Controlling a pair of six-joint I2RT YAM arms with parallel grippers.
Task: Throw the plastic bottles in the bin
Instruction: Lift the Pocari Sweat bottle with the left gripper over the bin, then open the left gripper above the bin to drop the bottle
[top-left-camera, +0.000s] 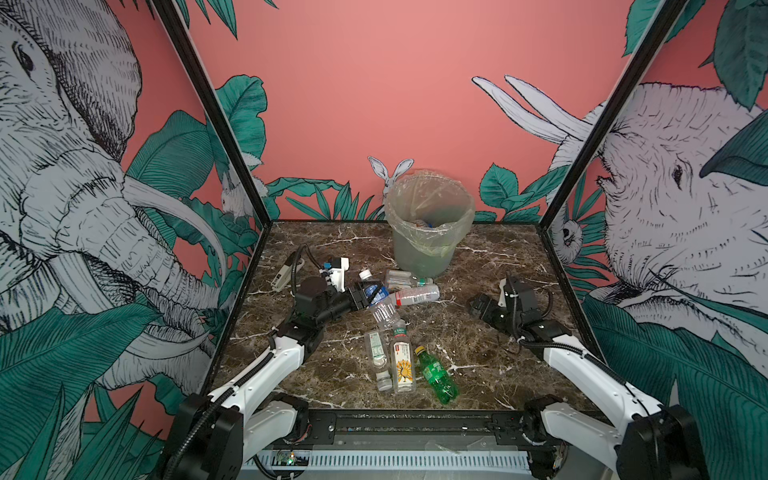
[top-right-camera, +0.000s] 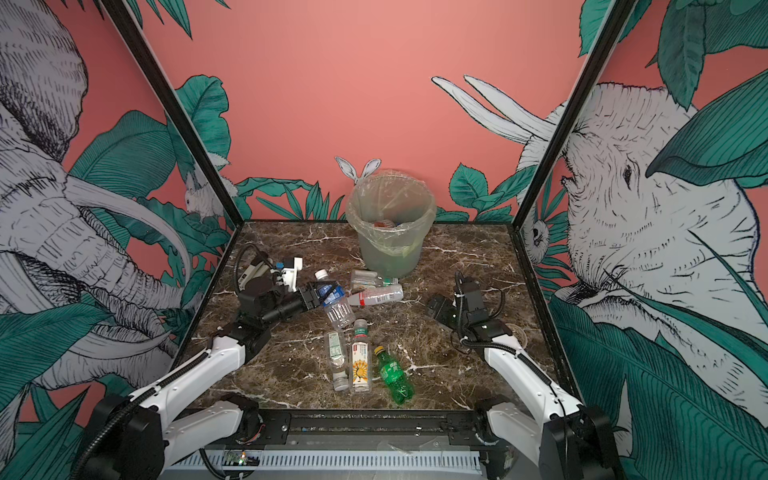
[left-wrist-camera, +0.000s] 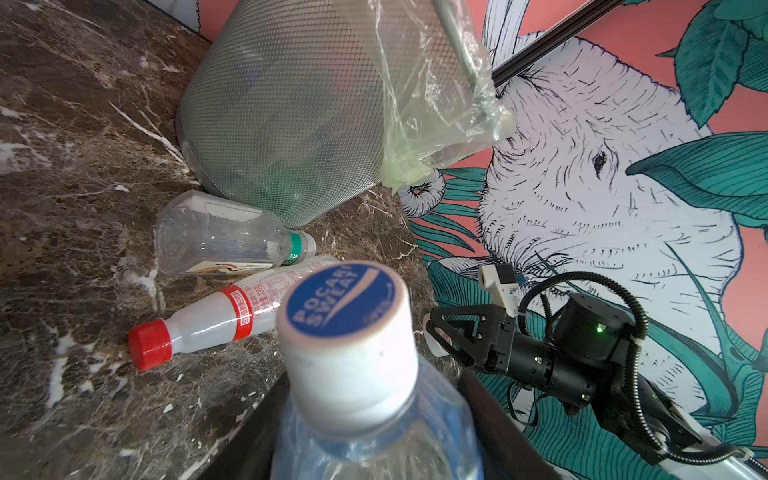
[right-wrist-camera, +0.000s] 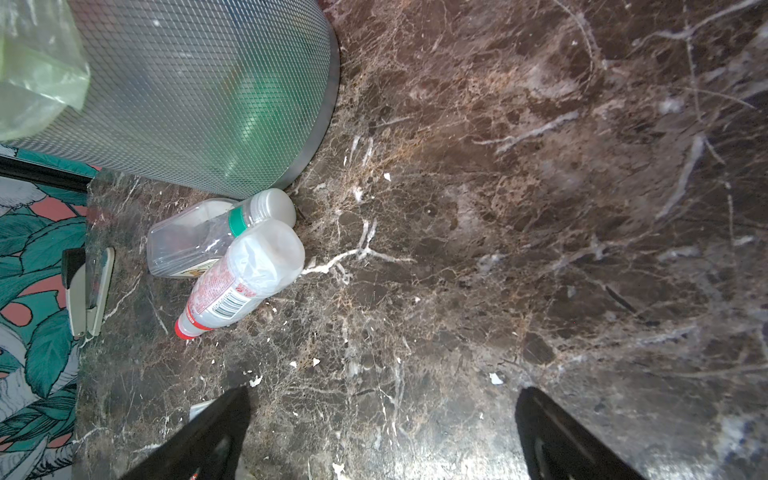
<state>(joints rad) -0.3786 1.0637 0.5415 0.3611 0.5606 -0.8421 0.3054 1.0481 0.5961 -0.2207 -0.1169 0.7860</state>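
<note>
Left gripper fingers clench the blue-labelled bottle at the tabletop centre, short of the bin; right gripper fingers gape empty. The thin bottle could pivot, slip, or clip the bagged rim.

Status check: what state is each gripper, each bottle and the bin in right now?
left gripper: shut on blue-label bottle
right gripper: open, empty
bin: upright, lined, items inside
red-capped bottle: lying, capped
green-banded bottle: lying beside bin
green bottle: lying, capped
yellow-label bottle: lying, capped
</note>
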